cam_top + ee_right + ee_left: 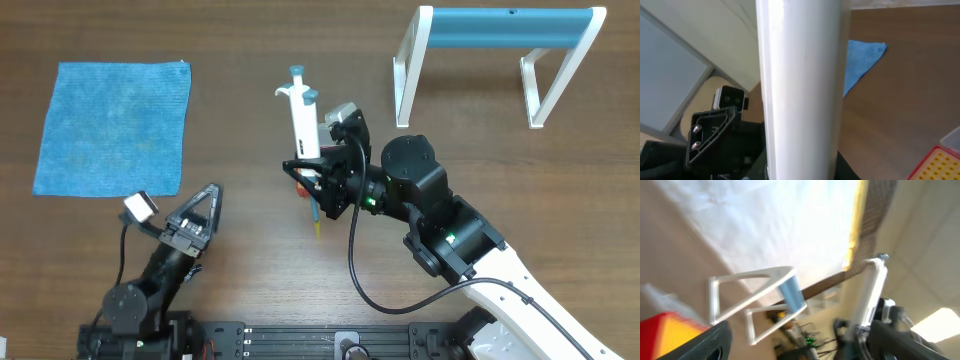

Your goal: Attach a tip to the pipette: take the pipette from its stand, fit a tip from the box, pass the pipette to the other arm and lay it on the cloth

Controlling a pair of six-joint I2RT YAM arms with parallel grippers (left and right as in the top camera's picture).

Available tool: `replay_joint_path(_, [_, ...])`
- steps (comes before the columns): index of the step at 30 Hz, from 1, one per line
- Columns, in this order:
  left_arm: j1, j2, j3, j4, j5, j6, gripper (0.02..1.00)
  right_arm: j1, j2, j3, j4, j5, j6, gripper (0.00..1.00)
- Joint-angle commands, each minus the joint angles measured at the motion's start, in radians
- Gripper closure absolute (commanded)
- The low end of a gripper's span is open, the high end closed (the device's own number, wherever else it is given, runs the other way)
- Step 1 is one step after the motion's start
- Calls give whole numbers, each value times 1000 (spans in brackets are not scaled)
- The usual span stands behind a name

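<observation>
Two grippers: right gripper (312, 176) clamped round the white-bodied, blue-capped plastic pipette (303, 125); left gripper (203, 203) spread wide, holding nothing.
Pipette: held above the brown wooden bench (260, 280), mid-scene; small yellow tip (318, 230) fitted.
Axis: runs up the top view, plunger end away from the arm bases, tip toward them.
Handover: judged next; pipette lies near, to the left gripper's right.
Blue square cloth (112, 130): beyond the left gripper.

Soft, even light from above falls on the tabletop (250, 60) and shadows are faint; the left wrist view has strong white glare.
</observation>
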Motion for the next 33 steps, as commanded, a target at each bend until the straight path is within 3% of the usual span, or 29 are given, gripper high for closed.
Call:
replay_joint_path(1, [2, 205, 85, 103, 156, -51, 143, -5, 1, 12, 12, -117, 46, 923])
replay_joint_path(5, [1, 463, 238, 235, 326, 40, 148, -16, 1, 12, 14, -157, 48, 923])
replay_joint_path(7, [1, 642, 360, 320, 479, 105, 150, -28, 1, 12, 14, -159, 48, 923])
replay_joint_path(11, [-49, 970, 606, 544, 746, 96, 187, -45, 1, 12, 15, -159, 47, 923])
replay_joint_path(16, [-145, 1202, 813, 603, 835, 112, 189, -45, 1, 12, 21, -161, 47, 923])
replay_joint_path(23, [-217, 1365, 896, 647, 829, 113, 205, -45, 1, 12, 67, -174, 47, 923])
replay_joint_path(28, [-227, 1366, 896, 699, 797, 101, 531, -45, 1, 12, 68, -178, 48, 923])
replay_joint_path(29, [-228, 1366, 896, 704, 787, 101, 630, -45, 1, 12, 68, -182, 48, 923])
replay_joint_path(31, [-235, 1366, 896, 704, 764, 102, 923, -45, 1, 12, 67, -194, 48, 925])
replay_joint_path(32, [-241, 1366, 896, 704, 754, 102, 991, -45, 1, 12, 67, -201, 48, 923])
replay_joint_path(33, [-250, 1366, 896, 704, 734, 102, 991, -45, 1, 12, 67, -201, 48, 923])
